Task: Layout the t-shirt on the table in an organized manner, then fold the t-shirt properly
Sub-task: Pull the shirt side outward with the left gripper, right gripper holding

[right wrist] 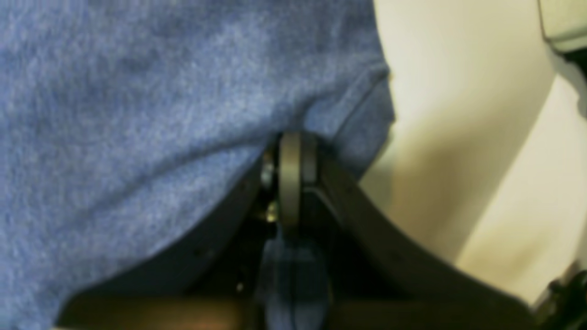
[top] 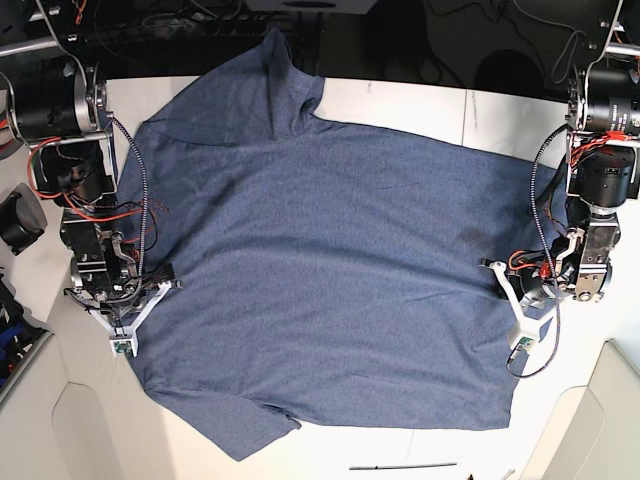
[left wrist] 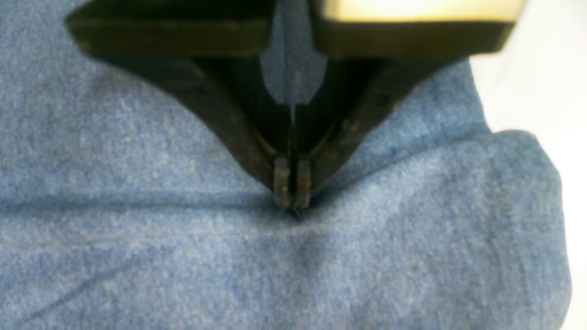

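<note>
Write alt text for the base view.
A blue t-shirt lies spread across a white table, seen from above. The right gripper and the left gripper each pinch an opposite edge of the shirt.

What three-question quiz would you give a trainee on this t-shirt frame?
1. True or false: the t-shirt lies spread across the table.
2. What is the left gripper doing? A) open above the cloth B) shut on the t-shirt C) resting on bare table
3. Which of the shirt's edges, in the base view, does the right gripper hold?

Key:
1. True; it is spread, with one sleeve running toward the far edge.
2. B
3. The left edge; its jaws are shut on fabric there.
</note>
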`<state>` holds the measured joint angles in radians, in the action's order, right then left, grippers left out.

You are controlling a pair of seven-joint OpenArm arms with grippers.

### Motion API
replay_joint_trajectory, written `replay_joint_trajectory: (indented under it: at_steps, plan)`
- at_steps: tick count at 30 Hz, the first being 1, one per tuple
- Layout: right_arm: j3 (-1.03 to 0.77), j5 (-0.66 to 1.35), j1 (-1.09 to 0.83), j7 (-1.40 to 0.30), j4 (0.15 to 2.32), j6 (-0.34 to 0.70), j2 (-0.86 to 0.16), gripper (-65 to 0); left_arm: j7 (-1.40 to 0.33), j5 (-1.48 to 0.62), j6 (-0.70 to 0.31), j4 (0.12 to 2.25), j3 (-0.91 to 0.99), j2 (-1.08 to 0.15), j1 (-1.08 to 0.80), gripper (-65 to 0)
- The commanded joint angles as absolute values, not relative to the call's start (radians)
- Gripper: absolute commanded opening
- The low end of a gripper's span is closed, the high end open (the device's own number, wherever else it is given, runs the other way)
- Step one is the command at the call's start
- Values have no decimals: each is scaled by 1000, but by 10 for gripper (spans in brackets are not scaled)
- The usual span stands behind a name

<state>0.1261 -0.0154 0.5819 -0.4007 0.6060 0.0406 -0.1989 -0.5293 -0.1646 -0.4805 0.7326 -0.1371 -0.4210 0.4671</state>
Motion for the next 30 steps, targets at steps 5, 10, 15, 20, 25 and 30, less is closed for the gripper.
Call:
replay_joint_trajectory:
  at_steps: [5, 10, 15, 20, 25, 30]
  plan:
    - [125, 11, 587, -324, 672, 39, -199, -650, -369, -257, -475, 768, -136, -439, 478, -650]
    - [125, 3, 584, -318, 765, -63, -199, -650, -295, -345, -507, 918, -97, -439, 462, -650]
    - [125, -42, 573, -336, 881, -110, -199, -650, -301, -385, -605, 1041, -18, -438, 461, -650]
    - [121, -106, 478, -347, 1090, -139, -211, -650, -344, -438, -628, 1107, 85, -438, 426, -650]
    - [116, -139, 287, -356, 1408, -139, -250, -650, -342, -438, -698, 1131, 199, -438, 344, -650]
    - [115, -212, 89, -427, 1693, -134, -309, -650, -342, -541, -698, 1132, 315, -438, 250, -650]
